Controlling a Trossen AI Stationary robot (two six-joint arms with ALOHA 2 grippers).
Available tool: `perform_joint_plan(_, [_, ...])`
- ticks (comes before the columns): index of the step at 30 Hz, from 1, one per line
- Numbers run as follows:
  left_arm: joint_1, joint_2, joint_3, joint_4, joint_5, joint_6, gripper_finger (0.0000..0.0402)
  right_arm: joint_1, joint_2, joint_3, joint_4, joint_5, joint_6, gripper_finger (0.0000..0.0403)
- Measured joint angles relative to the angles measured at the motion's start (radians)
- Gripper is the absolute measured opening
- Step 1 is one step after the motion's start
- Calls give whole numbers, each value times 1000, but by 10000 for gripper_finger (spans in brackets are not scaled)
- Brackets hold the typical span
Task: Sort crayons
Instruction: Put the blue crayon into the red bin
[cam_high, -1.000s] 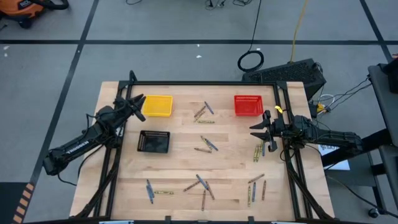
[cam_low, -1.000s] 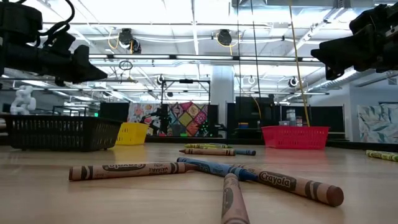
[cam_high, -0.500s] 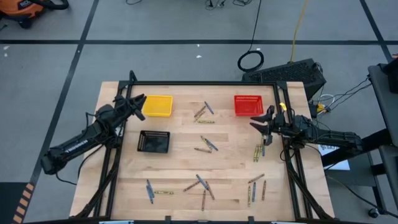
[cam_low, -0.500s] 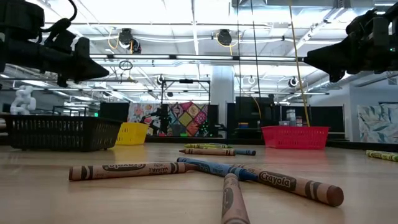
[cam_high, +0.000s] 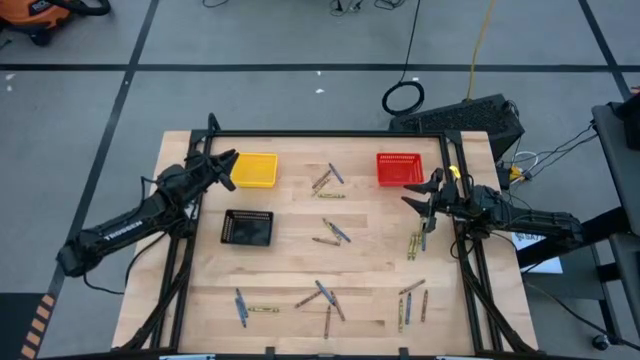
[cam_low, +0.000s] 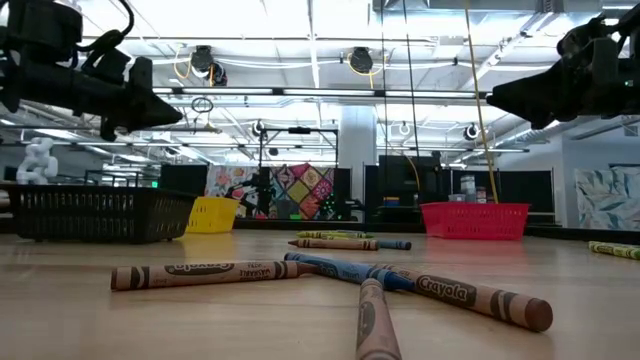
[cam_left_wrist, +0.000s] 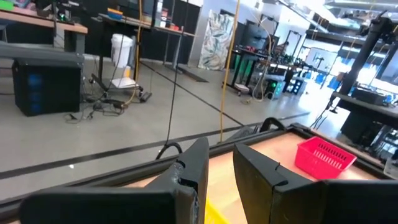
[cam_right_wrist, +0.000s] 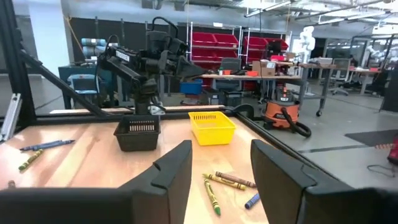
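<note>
Several crayons lie flat on the wooden table: a group near the far middle (cam_high: 325, 181), three at the centre (cam_high: 333, 232), some near the right edge (cam_high: 415, 243) and more along the near edge (cam_high: 322, 295); the low view shows the nearest ones (cam_low: 190, 273). My left gripper (cam_high: 226, 164) is open and empty, raised beside the yellow basket (cam_high: 253, 170). My right gripper (cam_high: 420, 192) is open and empty, raised just in front of the red basket (cam_high: 400, 169). Both hang well above the table in the low view.
A black basket (cam_high: 247, 228) stands left of centre, nearer than the yellow one. Dark frame rails run along the table's left (cam_high: 185, 260) and right (cam_high: 470, 270) sides. The right wrist view shows crayons (cam_right_wrist: 227, 180) on the table ahead of my right gripper.
My right gripper has moved toward the table's far edge, closer to the red basket, staying open and raised. My left gripper has shifted a little toward the yellow basket. No crayon has moved.
</note>
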Motion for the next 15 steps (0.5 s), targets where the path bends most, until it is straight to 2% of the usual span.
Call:
perform_joint_plan(7, [0,34,3,58,81,-52,80,0,0,0,5,0,48,149])
perform_joint_plan(11, [0,84,51,-8,128,-48,80,-1,1,0,32,57,51,149])
perform_joint_plan(15, [0,168,141,-113,135,29,80,-1,13,4,92,117,36,149])
